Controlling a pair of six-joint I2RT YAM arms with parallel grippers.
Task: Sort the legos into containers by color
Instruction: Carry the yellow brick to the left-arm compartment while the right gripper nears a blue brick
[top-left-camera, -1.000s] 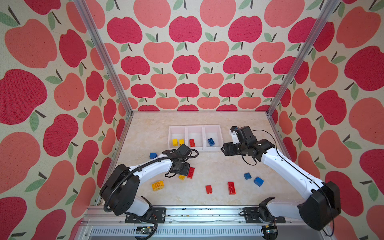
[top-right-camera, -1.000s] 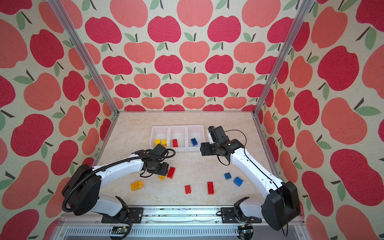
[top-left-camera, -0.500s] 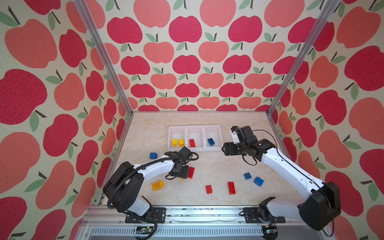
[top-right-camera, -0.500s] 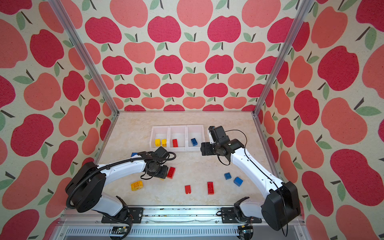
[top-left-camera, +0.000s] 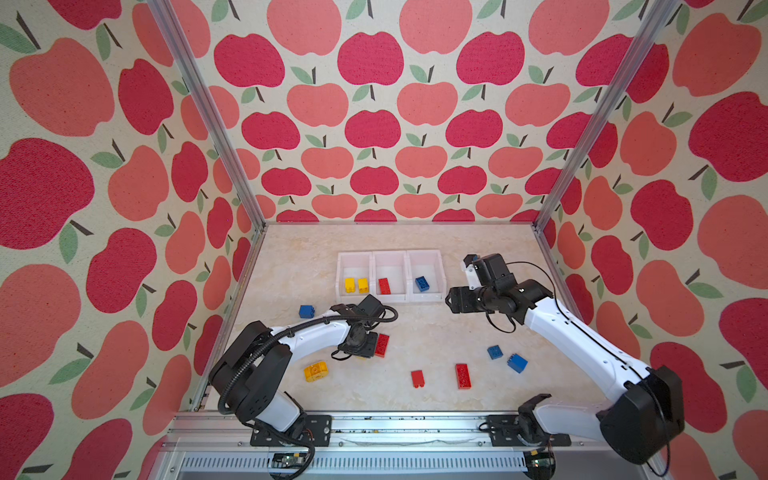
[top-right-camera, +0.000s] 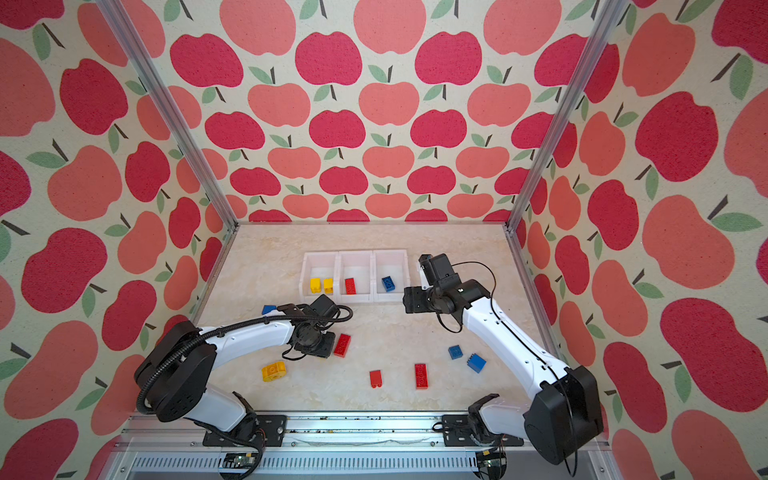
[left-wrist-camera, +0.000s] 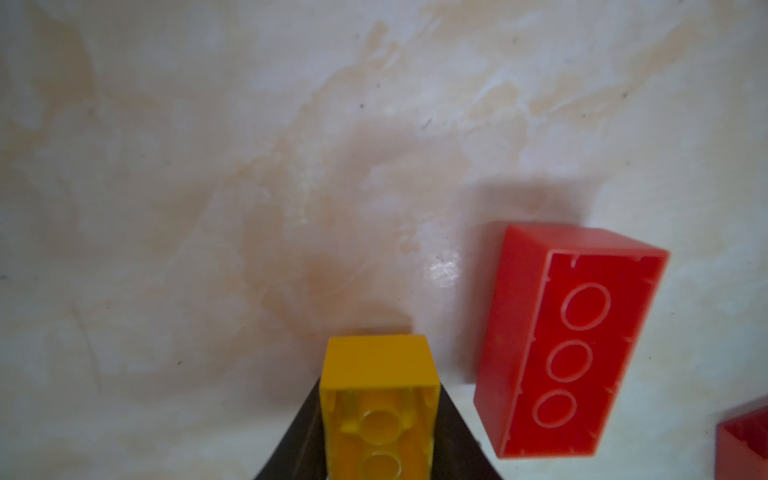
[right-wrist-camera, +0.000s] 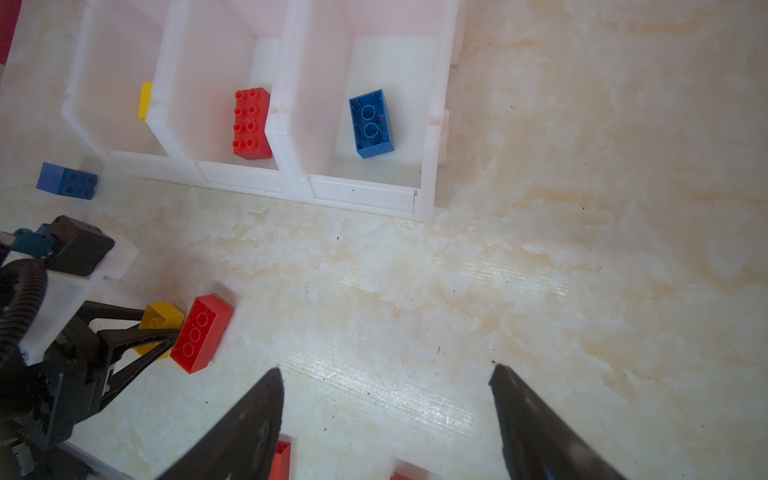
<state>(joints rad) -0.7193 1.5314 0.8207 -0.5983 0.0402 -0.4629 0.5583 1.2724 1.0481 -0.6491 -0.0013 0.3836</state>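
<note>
Pinching yellow lego (left-wrist-camera: 380, 374), seemingly, left hand (left-wrist-camera: 379, 419)

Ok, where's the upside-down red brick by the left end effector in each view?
Top view: red brick just right of the left end effector.
Top view: red brick, same place.
Left wrist: red brick beside the clamped yellow brick.
Right wrist: red brick beside the yellow brick.
Shared landmark: left end effector.
</note>
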